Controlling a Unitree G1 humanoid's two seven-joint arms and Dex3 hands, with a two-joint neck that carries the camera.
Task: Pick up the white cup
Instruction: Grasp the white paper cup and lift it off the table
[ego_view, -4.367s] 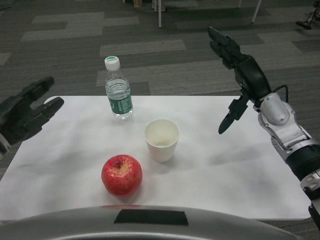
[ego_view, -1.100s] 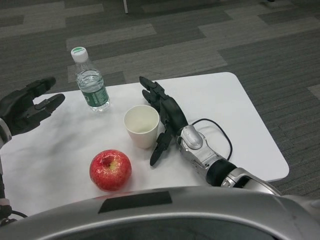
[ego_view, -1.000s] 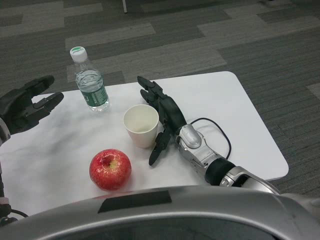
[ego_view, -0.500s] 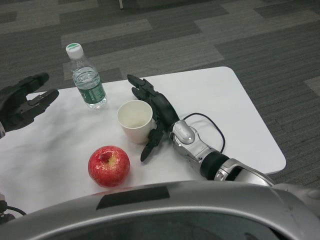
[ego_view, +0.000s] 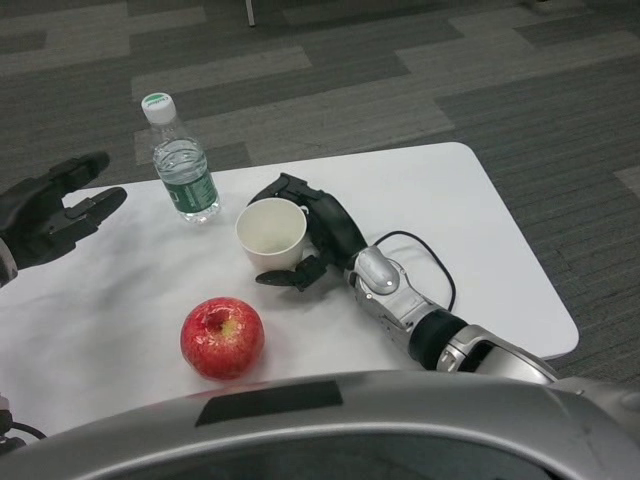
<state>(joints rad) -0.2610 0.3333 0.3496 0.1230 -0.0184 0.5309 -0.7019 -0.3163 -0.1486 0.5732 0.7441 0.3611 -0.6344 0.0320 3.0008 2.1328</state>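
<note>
The white cup (ego_view: 271, 234) stands upright on the counter (ego_view: 470, 230), open mouth up and nothing visible inside, with the right hand (ego_view: 318, 232) wrapped around its right side. The fingers (ego_view: 272, 187) curl round the far wall of the cup, and the thumb (ego_view: 285, 276) reaches across its near side low down, so the cup sits inside the curve of the hand. The hand appears to be closed on the cup, though from this angle I cannot tell how firmly the palm presses the wall. The cup's base seems to be resting on the counter, not raised.

Judging by this, the reach is done and the grasp looks made or nearly made; the lift itself is what is left. The cup is light and thin-walled, so a hard squeeze could dent it, and a loose one could let it slip as it rises.

Just beyond the fingertips, to the hand's far left, stands a water bottle (ego_view: 182, 166) with a white cap, apart from the cup. Nearer the robot, left of the thumb, lies a red apple (ego_view: 222, 338), also apart. The left hand (ego_view: 48, 214) hovers at the counter's left edge, well apart from everything, fingers spread and holding nothing.
</note>
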